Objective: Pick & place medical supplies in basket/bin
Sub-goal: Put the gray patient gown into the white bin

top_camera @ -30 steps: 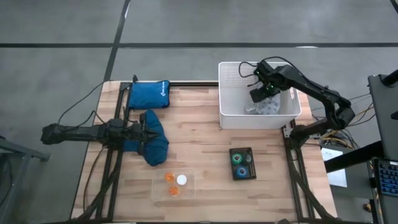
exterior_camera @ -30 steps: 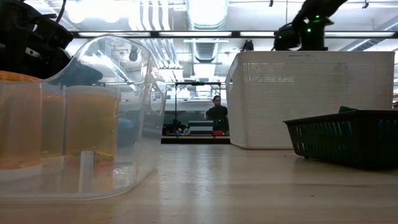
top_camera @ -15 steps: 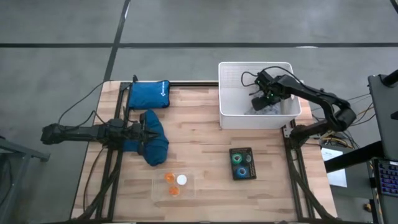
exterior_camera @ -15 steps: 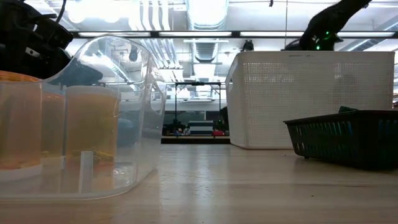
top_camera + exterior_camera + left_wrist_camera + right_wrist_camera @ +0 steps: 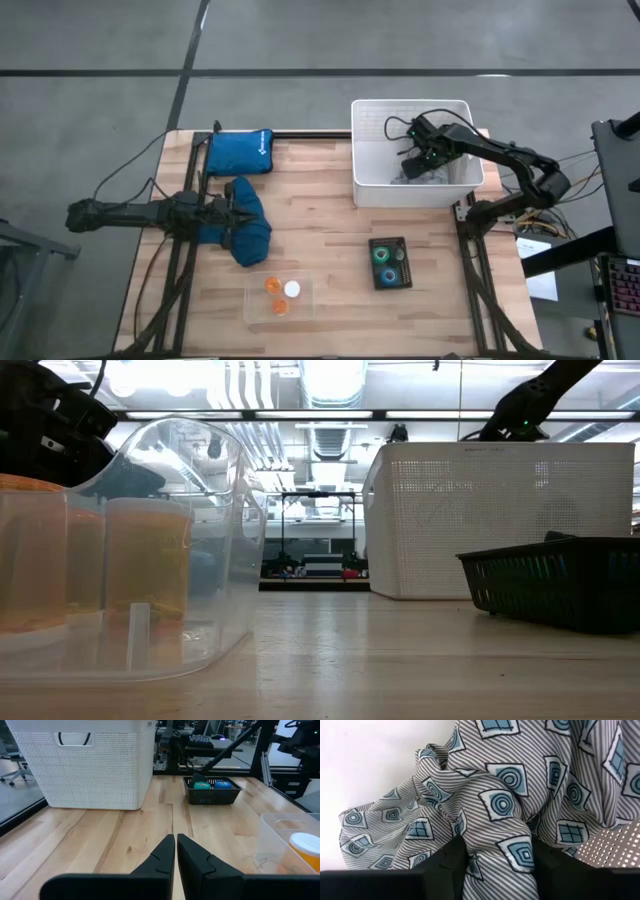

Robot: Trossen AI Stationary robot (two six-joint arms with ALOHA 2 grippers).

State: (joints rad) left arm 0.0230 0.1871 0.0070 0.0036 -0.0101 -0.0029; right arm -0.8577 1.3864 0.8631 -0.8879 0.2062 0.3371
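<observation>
Pinching a crumpled striped grey cloth point(image 5: 495, 805), right hand point(image 5: 495, 857) inside perforated white tub point(image 5: 372, 190), left hand point(image 5: 175, 851) closed.

You see two matte black jointed arms, left arm point(image 5: 130, 213) and right arm point(image 5: 500, 155), trailing thin black cables.

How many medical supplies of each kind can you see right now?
Pill bottles: 3, namely orange, orange, orange
Small tape rolls: 2, namely green, blue
Cloths: 2, namely dark blue cloth, pale grey patterned cloth
Pouches: 1, namely blue
Total: 8
</observation>
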